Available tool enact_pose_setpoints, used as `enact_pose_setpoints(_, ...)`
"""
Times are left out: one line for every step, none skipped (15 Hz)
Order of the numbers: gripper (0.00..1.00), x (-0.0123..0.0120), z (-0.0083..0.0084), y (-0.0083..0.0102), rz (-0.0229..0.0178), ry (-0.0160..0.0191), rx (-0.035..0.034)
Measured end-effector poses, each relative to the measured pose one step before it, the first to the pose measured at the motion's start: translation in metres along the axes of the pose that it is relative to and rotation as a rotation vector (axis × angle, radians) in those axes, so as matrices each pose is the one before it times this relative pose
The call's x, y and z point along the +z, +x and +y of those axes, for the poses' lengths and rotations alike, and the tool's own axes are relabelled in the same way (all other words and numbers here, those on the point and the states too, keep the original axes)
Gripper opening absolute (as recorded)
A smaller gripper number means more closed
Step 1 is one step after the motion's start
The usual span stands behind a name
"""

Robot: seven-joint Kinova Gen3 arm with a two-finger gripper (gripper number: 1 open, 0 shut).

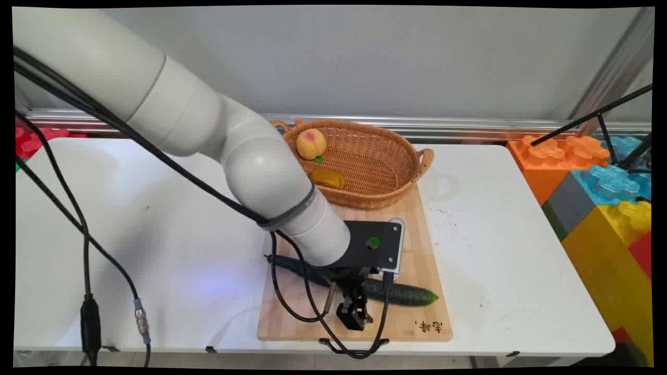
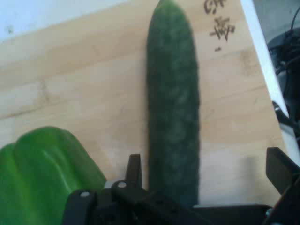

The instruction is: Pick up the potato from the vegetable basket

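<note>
Tool (image 1: 356,315) spread wide, grasping nothing, low over wooden cutting board (image 1: 417,271) at white desk's (image 1: 495,250) near edge. Cucumber (image 2: 173,103) lies between its fingers; green pepper (image 2: 42,173) beside. Wicker basket (image 1: 375,161) behind holds a peach (image 1: 311,144). Coloured blocks (image 1: 604,198) far right.

Dark green cucumber (image 2: 173,108) lying flat on wooden cutting board (image 2: 84,89)

A white table (image 1: 495,250) carries everything here. A bamboo cutting board (image 1: 417,260) lies flat on it at the table's near edge, its near right corner marked with dark characters. A woven wicker basket (image 1: 375,172) sits at the board's far end, overlapping it. Left of the board the tabletop is bare white.
</note>
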Motion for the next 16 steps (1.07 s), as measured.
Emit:
enact_pose_setpoints(1.00, -0.00230, -0.00018, 0.00150, 0.00400, -0.00171, -0.00316)
enact_pose_setpoints(1.00, -0.00200, -0.00052, 0.00143, 0.00396, 0.00021, -0.00270)
enact_pose_setpoints(1.00, -0.00346, -0.00065, 0.00231, 0.00553, -0.00134, -0.00506)
enact_pose_setpoints(1.00, -0.00301, -0.00106, 0.00221, 0.00590, 0.00077, -0.00364)
enact_pose_setpoints(1.00, -0.00537, -0.00273, 0.00361, 0.00919, 0.00360, -0.00547)
enact_pose_setpoints(1.00, -0.00409, -0.00268, 0.00253, 0.00674, 0.00581, -0.00418)
enact_pose_setpoints(1.00, -0.00711, -0.00514, 0.00429, 0.01057, 0.01236, -0.00487)
enact_pose_setpoints(1.00, -0.00909, -0.00833, 0.00520, 0.01212, 0.02145, -0.00710)
enact_pose_setpoints(1.00, -0.00903, -0.00996, 0.00454, 0.00874, 0.02462, -0.00910)
enact_pose_setpoints(1.00, -0.00713, -0.00931, 0.00239, 0.00385, 0.02157, -0.01145)
enact_pose_setpoints(1.00, -0.00737, -0.01182, 0.00133, 0.00070, 0.02572, -0.01550)
enact_pose_setpoints(1.00, -0.00617, -0.01313, -0.00049, -0.00362, 0.02650, -0.01536)
enact_pose_setpoints(1.00, -0.00439, -0.01238, -0.00193, -0.00680, 0.02410, -0.01222)
enact_pose_setpoints(1.00, -0.00237, -0.00900, -0.00232, -0.00675, 0.01671, -0.00890)
enact_pose_setpoints(1.00, -0.00275, -0.01403, -0.00439, -0.01213, 0.02532, -0.00909)
enact_pose_setpoints(1.00, -0.00113, -0.00951, -0.00324, -0.00865, 0.01616, -0.00464)
